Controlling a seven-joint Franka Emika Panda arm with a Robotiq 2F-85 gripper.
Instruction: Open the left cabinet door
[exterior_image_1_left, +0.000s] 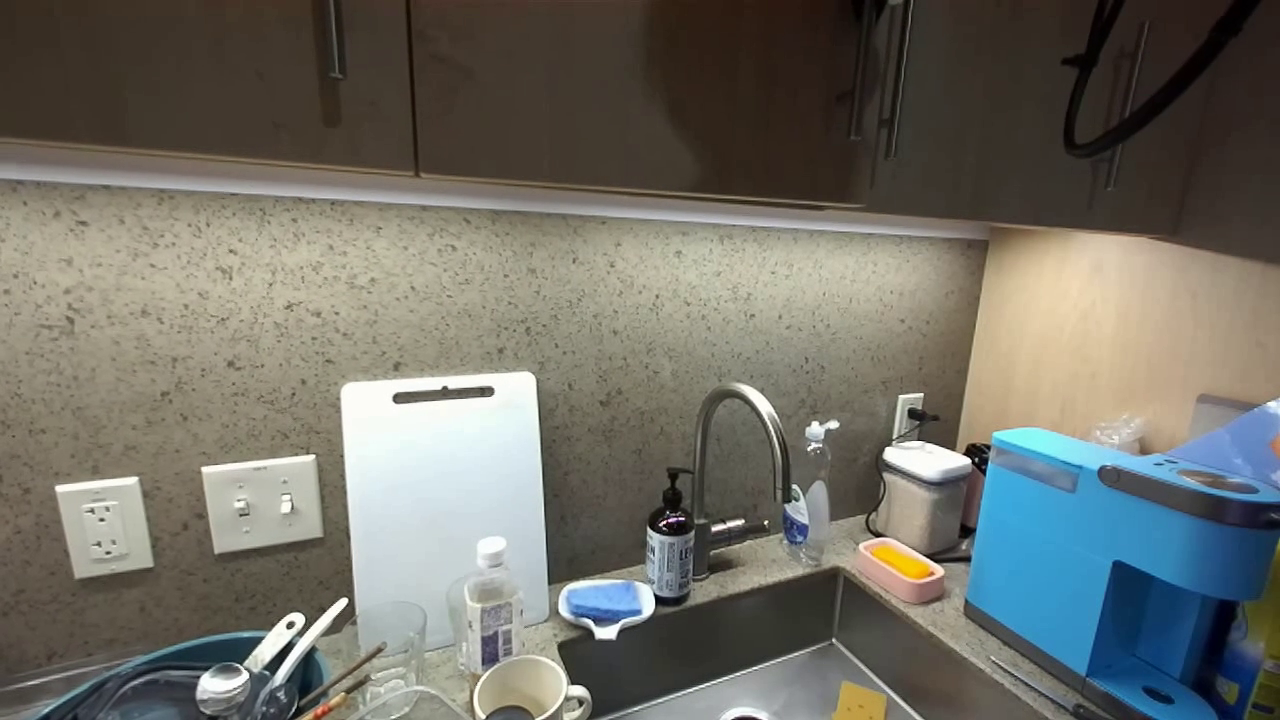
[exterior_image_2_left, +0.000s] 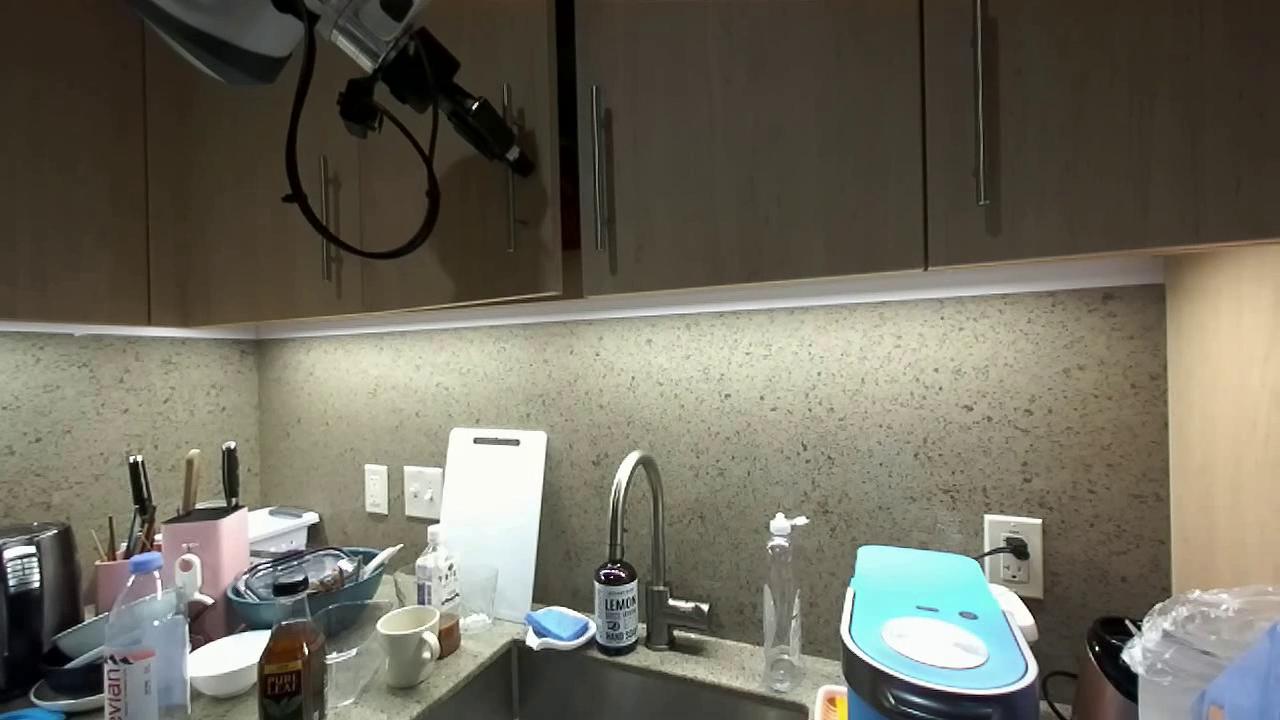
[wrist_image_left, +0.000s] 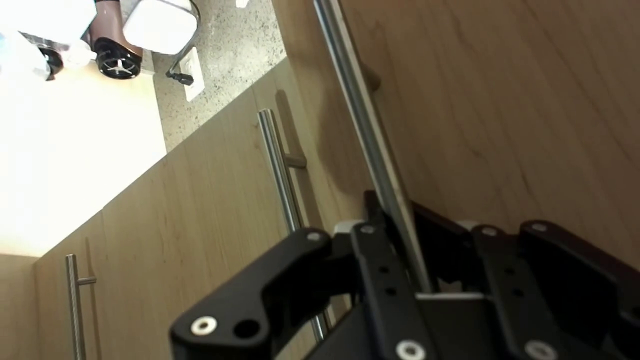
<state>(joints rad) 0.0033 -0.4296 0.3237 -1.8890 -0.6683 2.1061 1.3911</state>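
Observation:
The left cabinet door is a flat brown wooden door, seen in both exterior views (exterior_image_1_left: 600, 100) (exterior_image_2_left: 460, 235). It stands slightly ajar, with a narrow dark gap at its handle edge. Its slim metal bar handle (exterior_image_2_left: 511, 225) also shows in the wrist view (wrist_image_left: 360, 105), running down between my fingers. My gripper (exterior_image_2_left: 518, 162) is at this handle; in the wrist view (wrist_image_left: 392, 205) its fingers close around the bar from both sides. The door's face (wrist_image_left: 500, 100) fills the right of the wrist view. The cabinet inside is hidden.
A neighbouring door (exterior_image_2_left: 750, 150) with its own bar handle (exterior_image_2_left: 598, 170) stays flush beside the gap. A black cable (exterior_image_2_left: 430, 200) loops below the arm. Underneath are a faucet (exterior_image_2_left: 655, 540), a soap bottle (exterior_image_2_left: 616, 605), a white cutting board (exterior_image_2_left: 495, 510) and a blue coffee machine (exterior_image_2_left: 930, 610).

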